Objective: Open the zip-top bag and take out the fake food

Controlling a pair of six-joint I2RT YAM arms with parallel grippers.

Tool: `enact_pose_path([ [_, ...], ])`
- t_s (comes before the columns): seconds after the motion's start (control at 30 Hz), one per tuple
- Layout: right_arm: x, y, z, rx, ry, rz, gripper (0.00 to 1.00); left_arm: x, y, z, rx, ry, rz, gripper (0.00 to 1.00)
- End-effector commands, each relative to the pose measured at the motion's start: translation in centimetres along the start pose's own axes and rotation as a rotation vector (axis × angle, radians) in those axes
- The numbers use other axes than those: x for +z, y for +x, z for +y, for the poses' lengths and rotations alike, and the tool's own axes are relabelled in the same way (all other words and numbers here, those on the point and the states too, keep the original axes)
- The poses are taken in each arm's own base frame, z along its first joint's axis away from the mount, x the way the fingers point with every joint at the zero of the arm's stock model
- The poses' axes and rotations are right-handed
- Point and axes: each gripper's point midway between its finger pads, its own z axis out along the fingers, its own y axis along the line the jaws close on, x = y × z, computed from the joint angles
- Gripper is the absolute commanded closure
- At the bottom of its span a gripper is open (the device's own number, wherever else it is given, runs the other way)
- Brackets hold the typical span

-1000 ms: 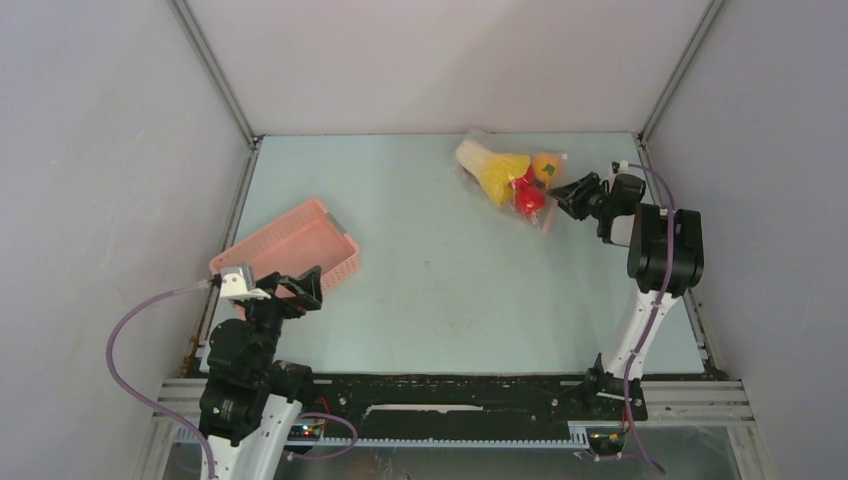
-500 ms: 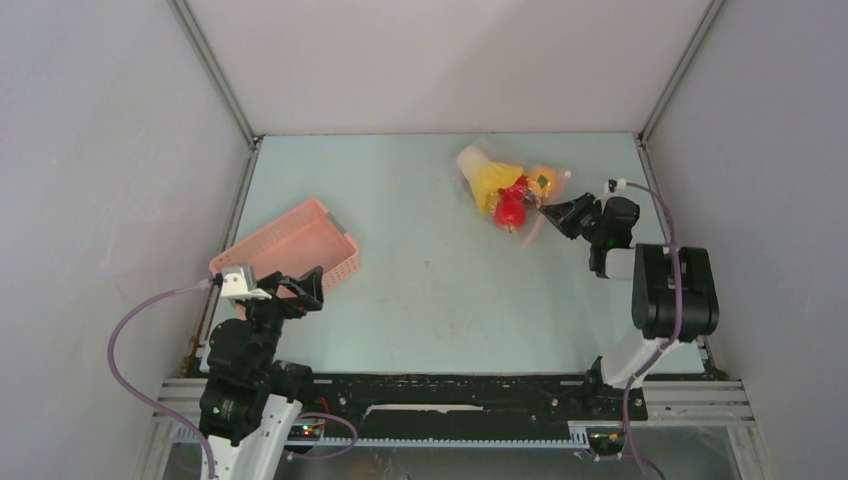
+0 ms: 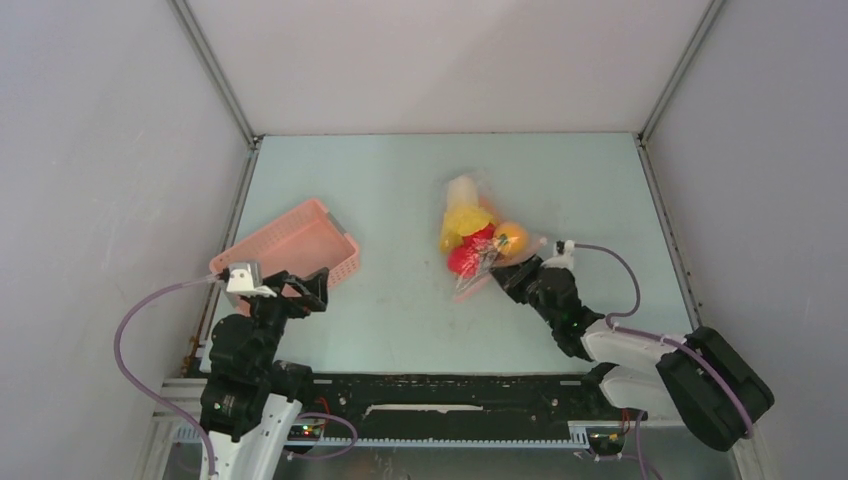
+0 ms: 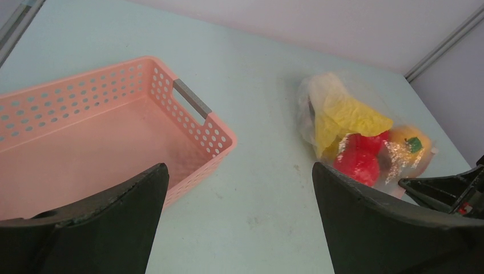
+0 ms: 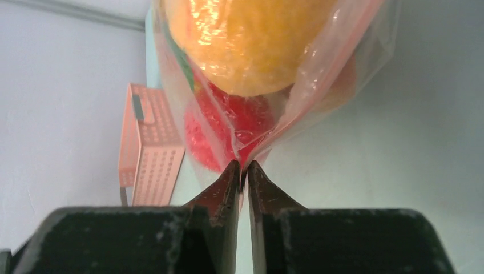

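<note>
The clear zip-top bag (image 3: pixel 478 240) lies near the table's middle, holding the fake food: a yellow piece (image 3: pixel 466 220), red fruits (image 3: pixel 466 258) and an orange-yellow fruit (image 3: pixel 511 238). My right gripper (image 3: pixel 512 275) is shut on the bag's near edge; the wrist view shows the plastic (image 5: pixel 251 134) pinched between the fingertips (image 5: pixel 233 174), with the orange fruit (image 5: pixel 251 40) and a red fruit (image 5: pixel 220 128) just beyond. My left gripper (image 3: pixel 300 288) is open and empty, high at the near left. It sees the bag (image 4: pixel 365 134) to its right.
A pink slatted basket (image 3: pixel 290 248) stands at the left, just beyond my left gripper, and is empty in the left wrist view (image 4: pixel 85 137). Grey walls enclose the table on three sides.
My right gripper has dragged the bag from near the back edge toward the table's middle and nearer the front, the arm folding low. The left arm has not moved.
</note>
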Motion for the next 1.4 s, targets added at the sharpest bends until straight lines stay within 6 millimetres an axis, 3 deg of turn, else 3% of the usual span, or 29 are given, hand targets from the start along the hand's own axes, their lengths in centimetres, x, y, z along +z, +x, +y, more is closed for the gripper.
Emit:
enact_pose_path([
  [0.0,-0.4,1.5,2.2,0.003,-0.016,-0.066,0.84,0.7,0.8,-0.3,0.024,0.025,0.038,0.0],
  [0.2,-1.9,7.7,3.8,-0.112,-0.066,0.16,0.48,1.3,1.5,-0.1,0.023,0.009,0.086,0.0],
  [0.33,-4.2,9.0,2.8,-0.258,-0.013,0.267,0.29,1.8,2.2,-1.3,-0.01,0.056,0.154,0.0],
  [0.5,-7.2,5.1,2.4,-0.477,0.037,0.268,0.13,3.2,3.7,-3.7,-0.076,0.146,0.278,0.0],
  [0.67,-8.1,-2.6,3.3,-0.573,0.04,0.221,0.09,5.7,5.4,-6.3,-0.119,0.197,0.374,0.0],
  [0.8,-7.4,-6.8,4.1,-0.541,-0.005,0.218,0.09,7.5,6.4,-9.0,-0.137,0.226,0.399,0.0],
  [0.97,-4.1,-10.5,3.8,-0.487,-0.033,0.234,0.09,9.4,7.9,-12.1,-0.167,0.254,0.406,0.0],
  [1.07,-1.5,-11.2,3.1,-0.451,-0.056,0.268,0.09,10.4,9.2,-14.0,-0.16,0.278,0.431,0.0],
  [1.23,1.8,-10.4,1.7,-0.382,-0.105,0.34,0.12,12.2,12.4,-15.9,-0.141,0.281,0.479,0.0],
  [1.37,2.9,-7.2,0.9,-0.361,-0.139,0.456,0.15,13.5,15.3,-16.4,-0.142,0.271,0.534,0.02],
])
